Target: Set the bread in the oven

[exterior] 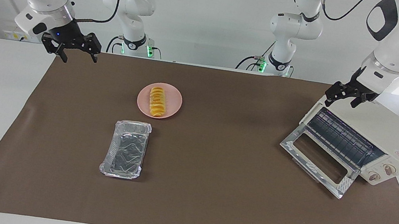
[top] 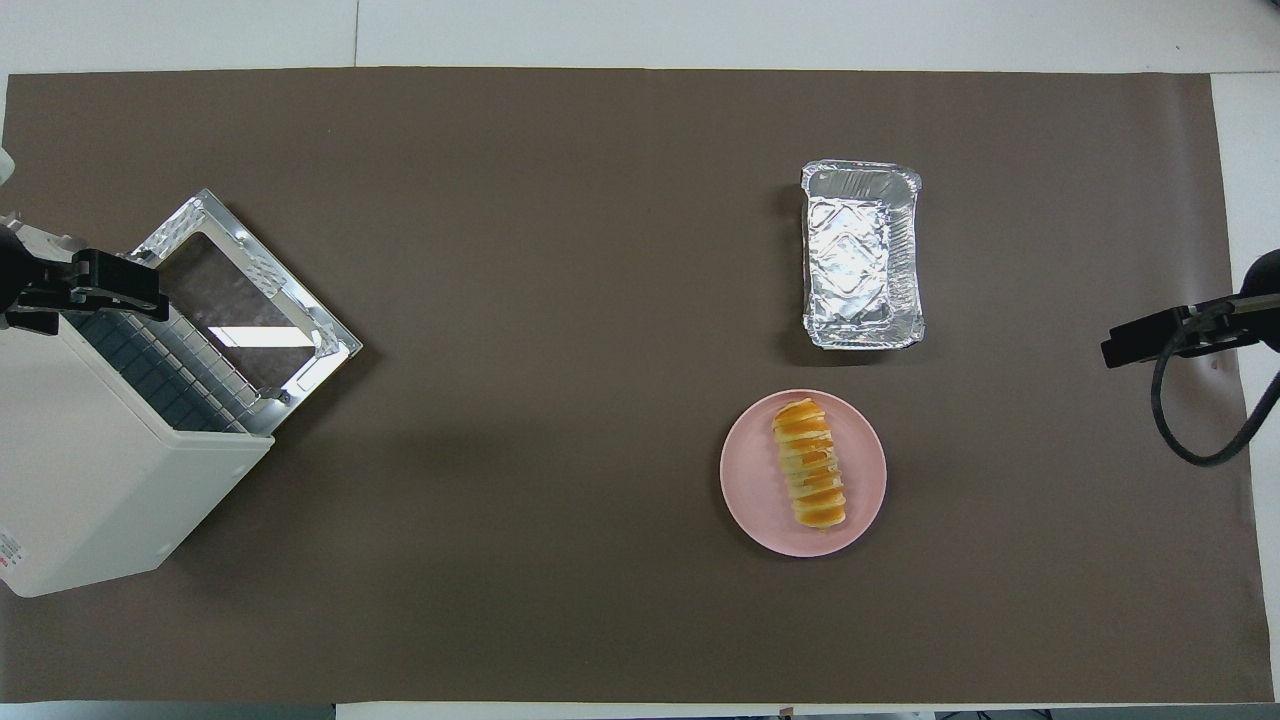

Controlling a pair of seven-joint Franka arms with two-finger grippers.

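The bread (exterior: pixel 157 101) (top: pixel 811 463), a ridged golden loaf, lies on a round pink plate (exterior: pixel 172 102) (top: pixel 750 475) on the brown mat. At the left arm's end of the table stands the cream-white oven (exterior: pixel 387 134) (top: pixel 90 470). Its glass door (exterior: pixel 317 160) (top: pixel 250 300) is folded down flat and the wire rack (exterior: pixel 340 137) shows inside. My left gripper (exterior: pixel 340 102) (top: pixel 100 288) hangs open over the oven's upper front edge, holding nothing. My right gripper (exterior: pixel 78 56) (top: pixel 1150 338) hangs open and empty over the mat's edge at the right arm's end.
A crinkled silver foil tray (exterior: pixel 126 148) (top: pixel 862 255) lies farther from the robots than the plate. The brown mat (exterior: pixel 211 192) covers most of the white table. A black cable (top: pixel 1190 420) loops by the right gripper.
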